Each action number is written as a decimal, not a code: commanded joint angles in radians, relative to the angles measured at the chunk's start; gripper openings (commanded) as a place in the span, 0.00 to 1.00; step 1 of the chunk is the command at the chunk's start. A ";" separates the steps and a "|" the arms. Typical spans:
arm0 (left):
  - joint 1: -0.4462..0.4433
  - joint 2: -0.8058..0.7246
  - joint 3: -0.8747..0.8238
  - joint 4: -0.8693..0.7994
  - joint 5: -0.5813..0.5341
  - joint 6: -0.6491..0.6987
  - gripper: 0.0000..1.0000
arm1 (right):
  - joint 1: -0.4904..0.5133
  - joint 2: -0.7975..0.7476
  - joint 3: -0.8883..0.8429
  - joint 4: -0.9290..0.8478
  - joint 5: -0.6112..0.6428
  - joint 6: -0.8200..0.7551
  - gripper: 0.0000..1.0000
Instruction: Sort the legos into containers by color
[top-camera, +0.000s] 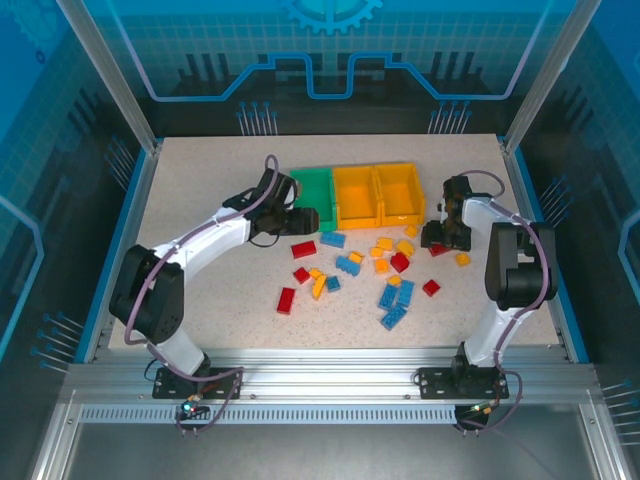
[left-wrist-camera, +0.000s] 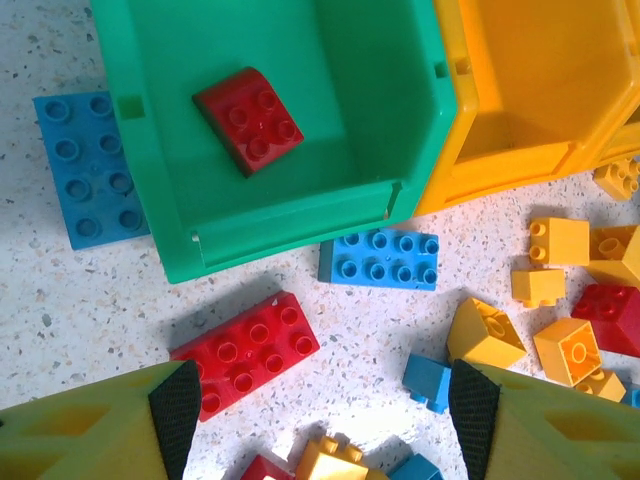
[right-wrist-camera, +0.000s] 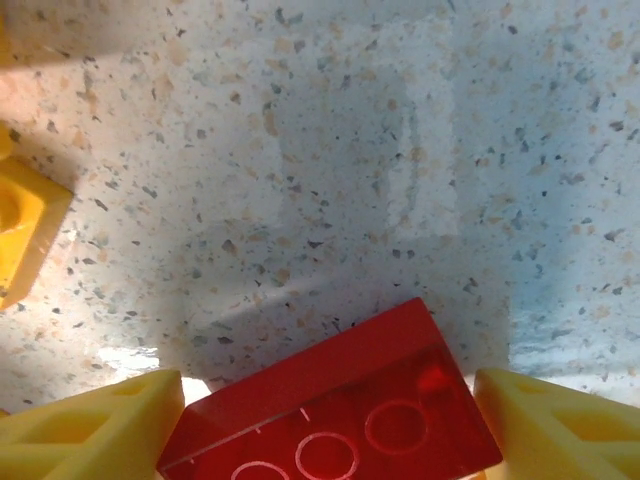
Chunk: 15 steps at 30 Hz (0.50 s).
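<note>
Red lego (left-wrist-camera: 249, 120) lies inside the green bin (left-wrist-camera: 400, 120); left end effector (left-wrist-camera: 318, 415) gapes empty, right end effector (right-wrist-camera: 330, 425) straddles a red brick (right-wrist-camera: 335, 405), grip unclear

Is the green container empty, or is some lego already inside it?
Not empty. The green container holds one red lego, lying on its floor; the left wrist view shows nothing else inside.

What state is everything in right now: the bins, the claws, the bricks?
Green plastic bin: open-topped, one red brick inside.
Middle orange-yellow plastic bin: open-topped, looks empty.
Far orange-yellow bin: open-topped, looks empty.
Left gripper: open, holding nothing.
Right gripper: fingers either side of a red plastic brick; grip unclear.
Loose bricks: scattered, unsorted.
</note>
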 joint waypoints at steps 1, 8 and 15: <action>-0.007 -0.042 -0.029 0.024 -0.001 -0.023 0.71 | -0.014 0.011 0.025 -0.045 -0.030 0.017 0.68; -0.007 -0.059 -0.062 0.040 0.002 -0.034 0.71 | -0.014 -0.006 0.028 -0.060 -0.044 0.037 0.56; -0.006 -0.070 -0.084 0.034 -0.026 -0.037 0.72 | -0.005 -0.105 0.056 -0.073 -0.133 0.068 0.56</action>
